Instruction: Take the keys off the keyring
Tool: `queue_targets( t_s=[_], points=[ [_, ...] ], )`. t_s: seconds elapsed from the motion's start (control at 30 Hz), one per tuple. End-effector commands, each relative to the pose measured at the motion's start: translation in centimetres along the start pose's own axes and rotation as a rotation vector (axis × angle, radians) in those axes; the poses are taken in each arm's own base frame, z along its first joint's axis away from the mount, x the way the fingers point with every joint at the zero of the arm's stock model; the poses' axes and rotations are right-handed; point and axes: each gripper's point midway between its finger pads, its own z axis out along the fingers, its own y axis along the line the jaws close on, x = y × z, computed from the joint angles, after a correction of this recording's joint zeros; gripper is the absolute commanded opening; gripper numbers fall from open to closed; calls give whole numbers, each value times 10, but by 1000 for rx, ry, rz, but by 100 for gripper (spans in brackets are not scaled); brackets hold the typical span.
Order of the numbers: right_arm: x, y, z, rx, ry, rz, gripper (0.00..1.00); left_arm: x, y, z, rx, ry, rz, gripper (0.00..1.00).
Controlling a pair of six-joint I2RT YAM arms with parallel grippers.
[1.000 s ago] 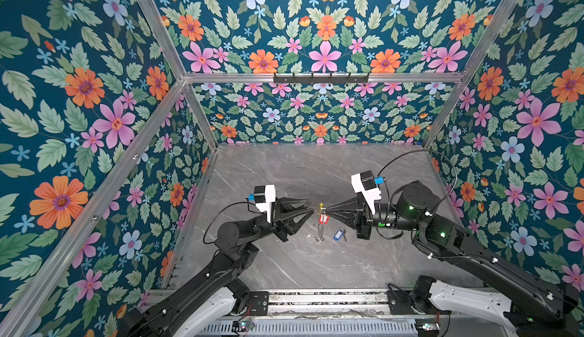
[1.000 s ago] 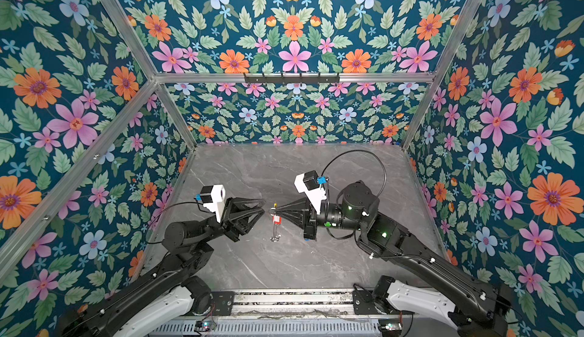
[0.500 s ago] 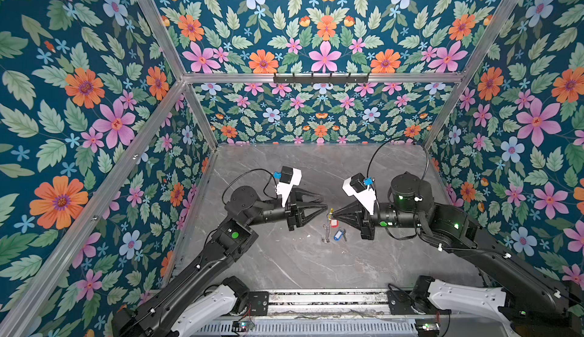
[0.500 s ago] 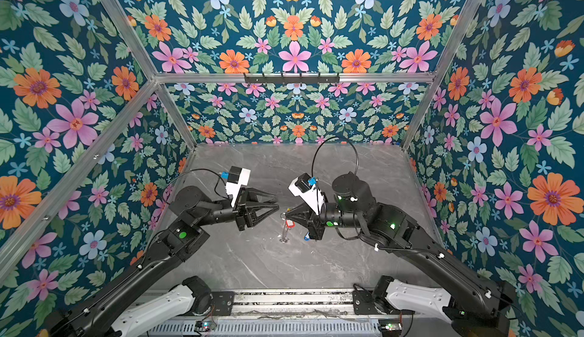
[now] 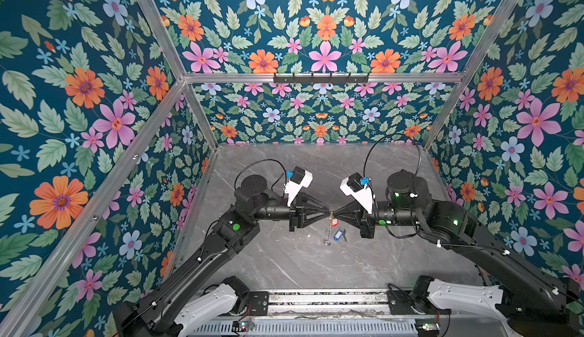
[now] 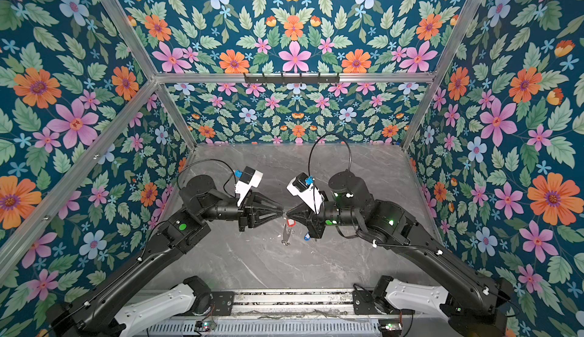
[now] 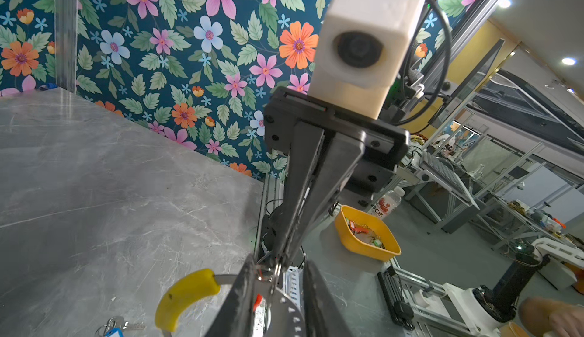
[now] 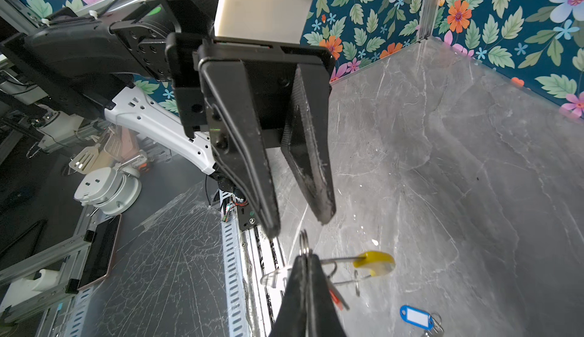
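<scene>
two grippers meet nose to nose above the middle of the grey marble table (image 5: 284, 256), seen in both top views. the left gripper (image 5: 328, 212) reaches in from 9 o'clock and the right gripper (image 5: 336, 214) from 3 o'clock. both lie roughly level, with their tips almost touching.

the right gripper's fingers (image 8: 316, 303) are pressed flat together and pinch the keyring (image 7: 186, 294) at its thin wire. the pinch is close to a small double loop (image 8: 303, 240) that sticks out past the tips, but the fingers themselves hide exactly where the pads bite.

the left gripper's fingers (image 8: 243, 149) stand apart with a clear gap between them. one tip sits on each side of that loop, and they clamp nothing.

the keyring is held in the air, off the table, and its yellow sleeve (image 8: 374, 261) juts out to one side of the pinch. the red-tagged key (image 5: 334, 222) hangs at 6 o'clock of the meeting point, with a silver blade dangling lower. whether that blade reaches the table i cannot tell.

the blue-tagged key (image 5: 338, 234) lies flat on the table at about 5 o'clock of the tips, apart from the keyring and just beside the hanging blade
</scene>
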Motion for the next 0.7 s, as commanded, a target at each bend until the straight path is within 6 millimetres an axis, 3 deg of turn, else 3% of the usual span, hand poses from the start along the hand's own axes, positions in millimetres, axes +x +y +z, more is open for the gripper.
queue_targets(
  t_s=[0.0,0.3,0.57,0.67],
  points=[
    [-9,-3,-2,26,-34,-31,0,3,-1,0,12,22,16,28],
    [-6,-11,4,53,-9,-32,0,3,-1,2,21,36,18,19],
    [-11,-13,3,69,-25,-40,0,8,4,5,14,67,3,19],
    [-13,-12,3,68,-27,-43,0,9,6,4,0,70,6,14]
  ],
)
